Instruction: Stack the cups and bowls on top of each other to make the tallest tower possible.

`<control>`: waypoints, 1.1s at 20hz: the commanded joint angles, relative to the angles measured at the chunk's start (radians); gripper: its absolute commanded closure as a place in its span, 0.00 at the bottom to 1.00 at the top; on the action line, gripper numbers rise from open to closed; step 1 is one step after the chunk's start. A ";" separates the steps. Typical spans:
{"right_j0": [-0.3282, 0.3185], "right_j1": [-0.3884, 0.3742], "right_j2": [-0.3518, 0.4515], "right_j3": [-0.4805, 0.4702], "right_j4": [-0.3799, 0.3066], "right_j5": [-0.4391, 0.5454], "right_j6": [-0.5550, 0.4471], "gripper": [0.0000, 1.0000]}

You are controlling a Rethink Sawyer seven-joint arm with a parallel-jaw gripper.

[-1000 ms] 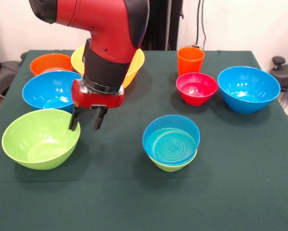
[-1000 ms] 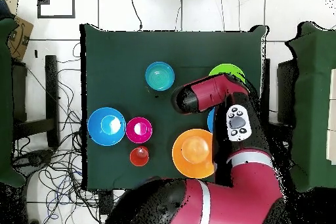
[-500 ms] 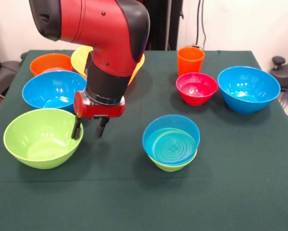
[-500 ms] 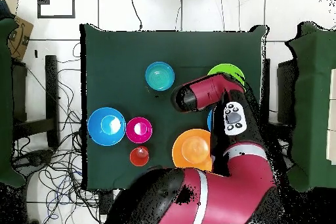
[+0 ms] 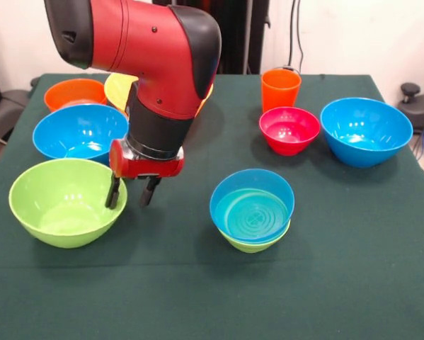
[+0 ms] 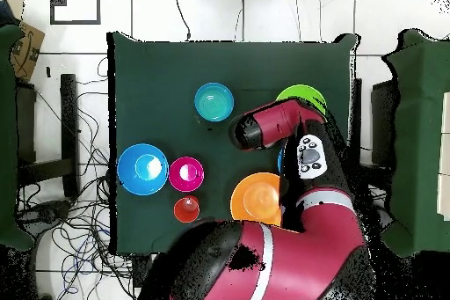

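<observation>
Front view shows the gripper point(image 5: 130, 194) low over the lime green bowl point(image 5: 66, 202), jaws parted, straddling its rim at three o'clock, seemingly to pinch the wall; the started tower point(image 5: 252, 209), blue nested in green, waits apart at three o'clock.

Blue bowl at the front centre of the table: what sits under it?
The blue bowl rests nested in a yellow-green bowl; only that one's rim and lower side show below it. The rest of it, and anything deeper inside it, is covered.
</observation>
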 commanded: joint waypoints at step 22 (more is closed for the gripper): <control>0.073 -0.109 0.017 0.099 -0.019 0.009 -0.058 1.00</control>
